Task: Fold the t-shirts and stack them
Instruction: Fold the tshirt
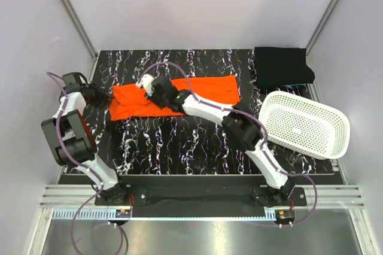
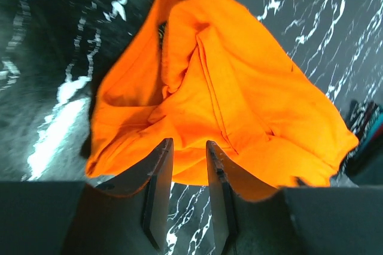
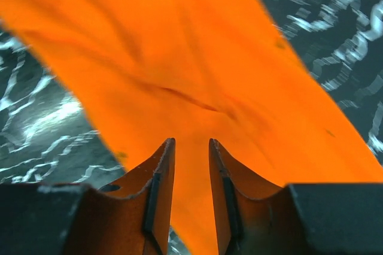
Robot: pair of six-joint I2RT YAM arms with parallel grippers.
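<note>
The left end effector (image 2: pixel 188 144) has its fingers apart. The orange t-shirt (image 2: pixel 239 99) lies bunched just ahead of its tips on the worktop (image 2: pixel 311 21). The right end effector (image 3: pixel 191 142) is also parted, with nothing clamped, and hangs close over the same shirt. The black t-shirt (image 1: pixel 282 68) lies well apart from both.

Top camera looks down on the counter (image 1: pixel 179 144), arm bases (image 1: pixel 114 194) at 6 o'clock. Both wrist cameras share the orange t-shirt (image 1: pixel 215 90), close up.

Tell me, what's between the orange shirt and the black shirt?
Just bare marbled table. The top view shows nothing lying between the orange shirt and the black shirt.
</note>
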